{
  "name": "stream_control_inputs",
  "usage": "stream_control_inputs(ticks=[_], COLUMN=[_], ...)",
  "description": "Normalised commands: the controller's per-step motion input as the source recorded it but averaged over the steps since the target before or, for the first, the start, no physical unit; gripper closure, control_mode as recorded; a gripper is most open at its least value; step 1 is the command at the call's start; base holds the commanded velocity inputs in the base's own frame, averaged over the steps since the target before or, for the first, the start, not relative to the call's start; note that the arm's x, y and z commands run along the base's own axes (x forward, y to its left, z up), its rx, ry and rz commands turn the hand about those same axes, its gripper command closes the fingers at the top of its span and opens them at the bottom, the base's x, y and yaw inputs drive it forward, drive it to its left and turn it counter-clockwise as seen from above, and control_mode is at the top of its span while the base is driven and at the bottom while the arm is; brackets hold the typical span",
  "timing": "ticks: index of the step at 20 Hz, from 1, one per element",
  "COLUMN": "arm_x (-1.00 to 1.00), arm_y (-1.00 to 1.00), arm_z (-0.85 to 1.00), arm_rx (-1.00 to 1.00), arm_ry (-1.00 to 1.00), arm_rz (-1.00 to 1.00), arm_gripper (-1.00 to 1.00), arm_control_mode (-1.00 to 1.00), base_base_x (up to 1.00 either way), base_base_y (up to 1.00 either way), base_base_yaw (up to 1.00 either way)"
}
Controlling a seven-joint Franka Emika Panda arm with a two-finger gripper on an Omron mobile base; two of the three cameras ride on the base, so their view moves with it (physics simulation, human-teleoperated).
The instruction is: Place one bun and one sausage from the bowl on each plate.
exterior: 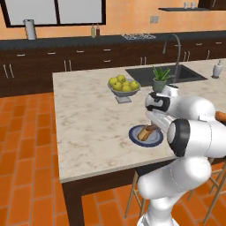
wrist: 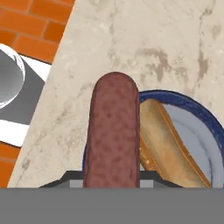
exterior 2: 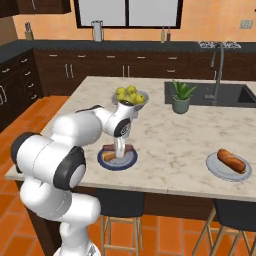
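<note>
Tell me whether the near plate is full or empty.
Not empty: a bun lies on the near plate, and the gripper holds a sausage just above it.

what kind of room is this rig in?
A rendered home kitchen, apparently: marble-topped island with a built-in sink and faucet, dark cabinets along the wall, stools tucked underneath.

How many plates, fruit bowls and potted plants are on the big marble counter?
Plates: 2
Fruit bowl: 1
Potted plant: 1
Total: 4
</note>
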Motion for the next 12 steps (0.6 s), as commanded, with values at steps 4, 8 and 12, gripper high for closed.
stream_control_inputs(ticks=[4, 8, 12], arm_x=[0.24, 0.28, 0.42], arm_y=[-0.06, -0.11, -0.04], arm_z=[-0.53, -0.42, -0.34], arm_rx=[0.0, 0.0, 0.0], arm_ry=[-0.01, -0.03, -0.01], arm_rz=[0.36, 0.3, 0.15], arm_gripper=[1.0, 1.0, 1.0], arm_control_mode=[-1.0, -1.0, -1.0], base_base_x=[0.0, 0.0, 0.0], base_base_y=[0.0, 0.0, 0.0], base_base_yaw=[0.0, 0.0, 0.0])
